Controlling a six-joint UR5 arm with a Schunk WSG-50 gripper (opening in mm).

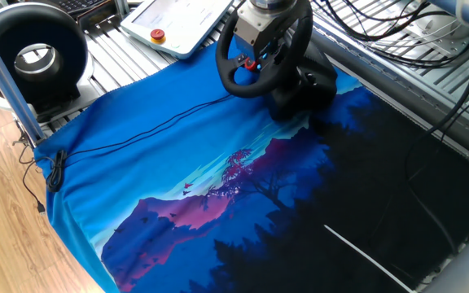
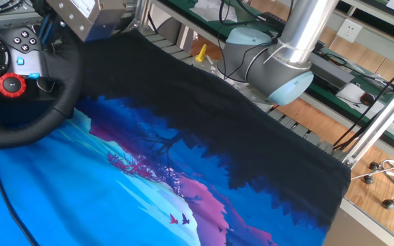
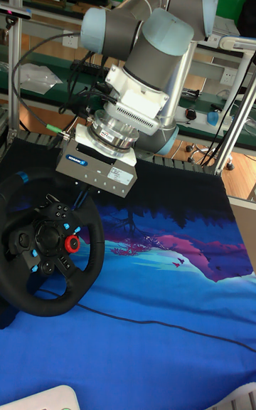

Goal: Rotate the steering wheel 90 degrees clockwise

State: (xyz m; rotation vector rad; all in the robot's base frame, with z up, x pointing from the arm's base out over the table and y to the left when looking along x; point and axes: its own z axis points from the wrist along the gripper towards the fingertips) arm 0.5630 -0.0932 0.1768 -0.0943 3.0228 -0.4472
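Hovering my gripper (image 3: 87,193) over the upper rim of the steering wheel (image 3: 48,242) at left of frame, I seek a turning grip, though whether my fingers are closed I cannot tell.

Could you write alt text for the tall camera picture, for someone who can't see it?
A grey and pale-blue robot arm holds its boxy silver gripper over the upper right rim of a black round gaming steering wheel with red and blue buttons; its jaws are visible in front of the rim. Both sit over a blue and purple landscape-print cloth.
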